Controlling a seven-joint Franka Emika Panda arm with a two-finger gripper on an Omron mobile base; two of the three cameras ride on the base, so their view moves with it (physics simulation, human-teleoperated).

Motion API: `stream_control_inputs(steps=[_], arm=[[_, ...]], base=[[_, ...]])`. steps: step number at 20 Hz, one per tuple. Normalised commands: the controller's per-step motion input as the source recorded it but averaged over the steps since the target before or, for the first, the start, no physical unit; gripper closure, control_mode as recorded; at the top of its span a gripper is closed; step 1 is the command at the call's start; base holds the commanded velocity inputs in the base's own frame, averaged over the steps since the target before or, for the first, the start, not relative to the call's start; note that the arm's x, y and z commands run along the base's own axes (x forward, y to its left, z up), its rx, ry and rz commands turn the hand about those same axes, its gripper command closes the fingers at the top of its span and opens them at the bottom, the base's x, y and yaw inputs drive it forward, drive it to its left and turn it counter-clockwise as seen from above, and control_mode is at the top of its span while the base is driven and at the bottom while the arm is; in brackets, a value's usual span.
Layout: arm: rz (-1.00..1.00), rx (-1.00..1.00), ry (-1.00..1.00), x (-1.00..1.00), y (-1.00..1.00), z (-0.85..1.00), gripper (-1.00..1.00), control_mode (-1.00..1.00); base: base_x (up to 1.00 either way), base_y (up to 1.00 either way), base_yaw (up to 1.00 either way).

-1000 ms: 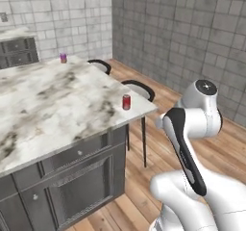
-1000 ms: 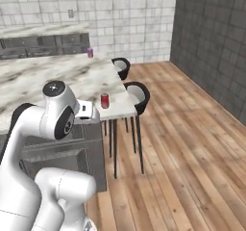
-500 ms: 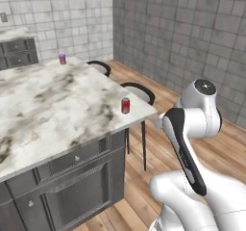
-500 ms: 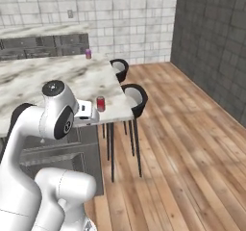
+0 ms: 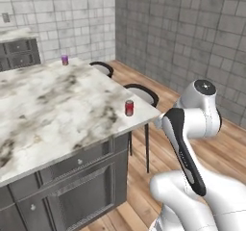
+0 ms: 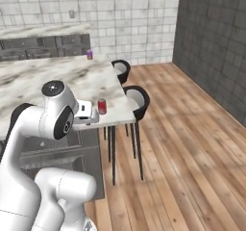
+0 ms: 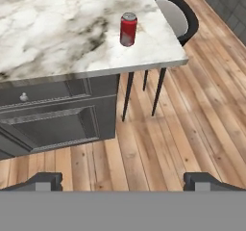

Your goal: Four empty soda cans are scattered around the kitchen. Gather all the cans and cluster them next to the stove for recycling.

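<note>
1. Two fingertips (image 7: 44,180) of the gripper (image 7: 124,182) stand wide apart at the bottom of the hand view, with nothing between them. The gripper is empty.
2. The hand looks down and forward over the wooden floor toward the corner of the island (image 7: 57,37). It is tucked close to the arm and well short of anything to grasp.
3. One red can (image 7: 128,29) stands upright on the marble top near that corner, a little in from the edge. It also shows in the left base view (image 5: 129,108) and the right base view (image 6: 102,106).
4. A dark stool (image 7: 175,13) sits just beyond the corner, beside the can's end of the island.
5. A purple can (image 5: 64,59) stands upright at the far end of the same top, well apart from the red one.
6. Over the last second both base views have shifted slightly as a whole, and the island sits a touch lower and nearer in them. That reads as the base creeping toward the island. Neither can has moved on the marble, and the arm's folded pose looks unchanged.
7. My reading is that this is the approach to the red can. No can is gathered yet, so the task is at an early stage. The arm has yet to unfold and reach over the corner, keeping clear of the stool.
</note>
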Motion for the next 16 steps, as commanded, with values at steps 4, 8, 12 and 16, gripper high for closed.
stream_control_inputs(steps=[4, 8, 12, 16], arm=[[0.0, 0.0, 0.0, 0.0, 0.0, 0.0, -1.0, 1.0], [0.0, 0.0, 0.0, 0.0, 0.0, 0.0, -1.0, 1.0], [0.0, 0.0, 0.0, 0.0, 0.0, 0.0, -1.0, 1.0], [0.0, 0.0, 0.0, 0.0, 0.0, 0.0, -1.0, 1.0]], base=[[0.43, -0.05, 0.01], [0.44, -0.08, 0.02], [0.41, -0.09, 0.02], [0.41, -0.15, 0.02]])
